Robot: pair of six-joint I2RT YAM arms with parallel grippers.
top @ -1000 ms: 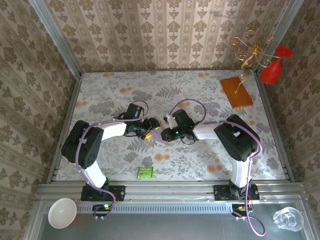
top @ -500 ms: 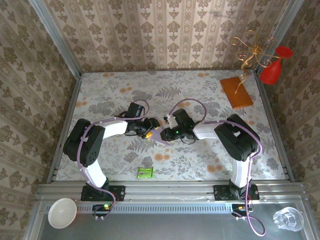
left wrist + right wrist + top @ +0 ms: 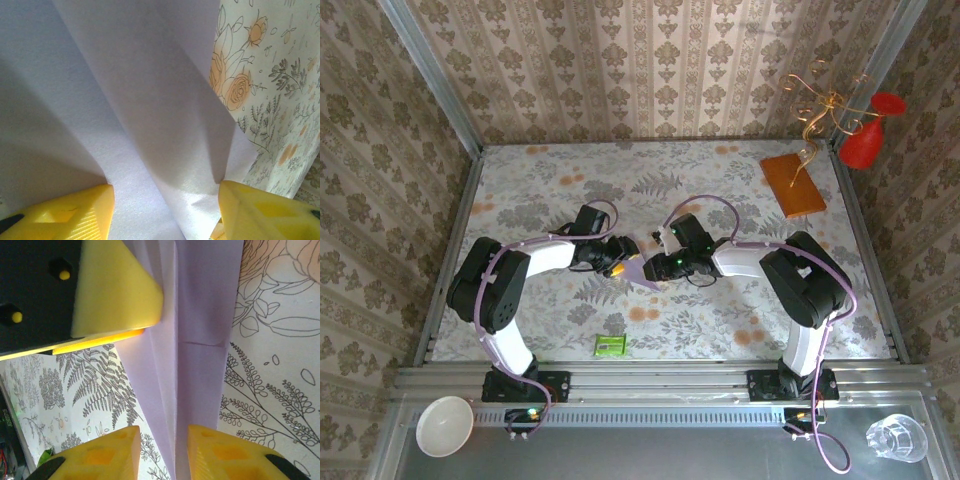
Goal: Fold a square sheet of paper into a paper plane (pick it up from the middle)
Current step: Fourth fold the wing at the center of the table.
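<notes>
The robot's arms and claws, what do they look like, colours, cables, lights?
Both the left arm and right arm have white links between bulky black joints, each with a looping pale purple cable. The left claw and right claw are black with blunt yellow wedge fingers. A small green light glows by the right one.

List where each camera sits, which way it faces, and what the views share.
Top: above and behind the bases, looking down at the table; both arms show, left hand and right hand meet at the paper.
Left wrist: on the left arm, facing down past its yellow fingers at paper and table.
Right wrist: on the right arm, facing down past its fingers at paper; the left hand's finger intrudes top left.
Shared: paper in all three.
</notes>
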